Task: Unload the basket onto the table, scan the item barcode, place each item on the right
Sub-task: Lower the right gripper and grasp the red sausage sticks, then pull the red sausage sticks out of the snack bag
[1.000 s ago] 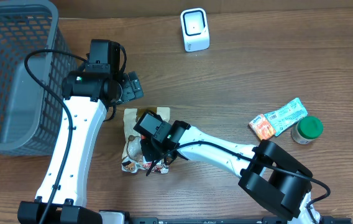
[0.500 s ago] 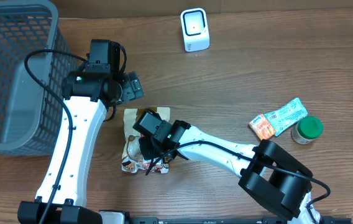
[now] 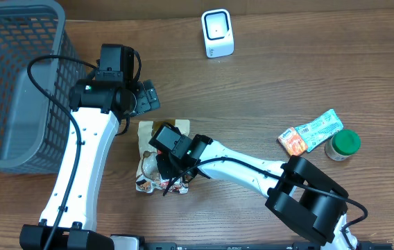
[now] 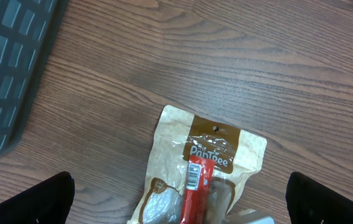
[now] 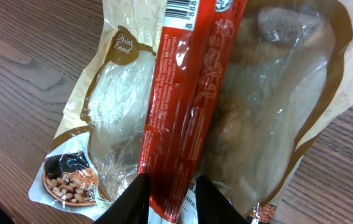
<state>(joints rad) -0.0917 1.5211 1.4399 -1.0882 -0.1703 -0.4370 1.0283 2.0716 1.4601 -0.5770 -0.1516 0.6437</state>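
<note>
Two-handedly working over the wooden table [image 3: 308,76]. Hovering with the left gripper [image 3: 147,97] just beyond the far end of the bread pouch [image 4: 170,134], spread wide and released, grasping nothing, with its dark fingers [image 4: 24,199] showing at the bottom corners of the wrist view.

Reaching in from the near right with the right gripper [image 5: 170,202] and clenching on the red stick [image 5: 189,93], pressing one dark finger [image 5: 138,199] against each long edge at the stick's near end. Resting both stick and pouch flat on the wood, the stick lengthwise on top of the pouch, left of centre on the near side and just right of the grey basket [image 3: 3,83].

Showing a barcode [image 4: 193,176] face up toward the stick's far end, just below the pouch's printed label.

Leaving the white scanner [image 3: 218,32] upright at the far side near the middle, well apart from the pouch.

Clustering three more items at the right: an orange packet [image 3: 293,142] touching a teal-and-white packet [image 3: 320,130], and a green-lidded jar [image 3: 341,146] just beside them.
</note>
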